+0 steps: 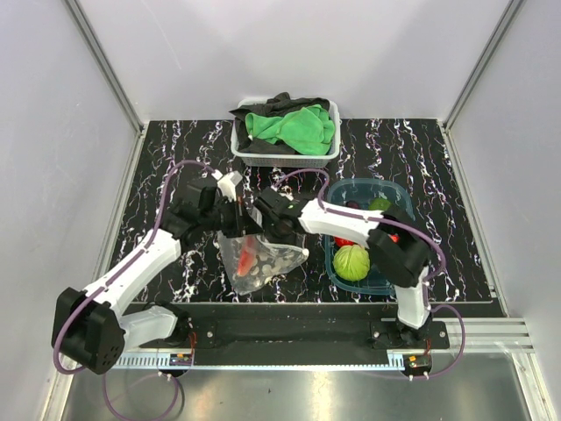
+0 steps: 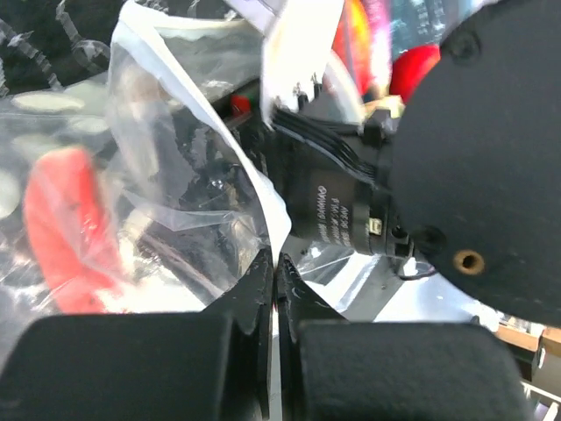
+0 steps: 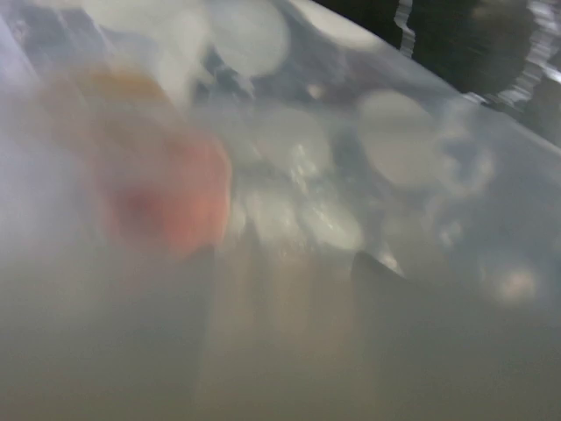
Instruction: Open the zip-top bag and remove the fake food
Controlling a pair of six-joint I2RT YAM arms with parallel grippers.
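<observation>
Premises are presenting as a robotics test cell, not a home. White panels (image 1: 289, 53) in aluminium framing (image 1: 105, 66) are enclosing a marble-patterned worktop (image 1: 456, 175). Left arm (image 1: 131, 272) and right arm (image 1: 408, 263) are sitting bolted to a base rail (image 1: 289, 333), with purple cabling (image 1: 164, 195) trailing.

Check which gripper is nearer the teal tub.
Right. The right gripper is at the bag on its tub side, just left of the tub. The left gripper, jaws shut on the bag's edge, sits further left.

Small white print on the black motor housing (image 2: 337, 206) — sideways, too blurred to read; nothing else lettered
</observation>
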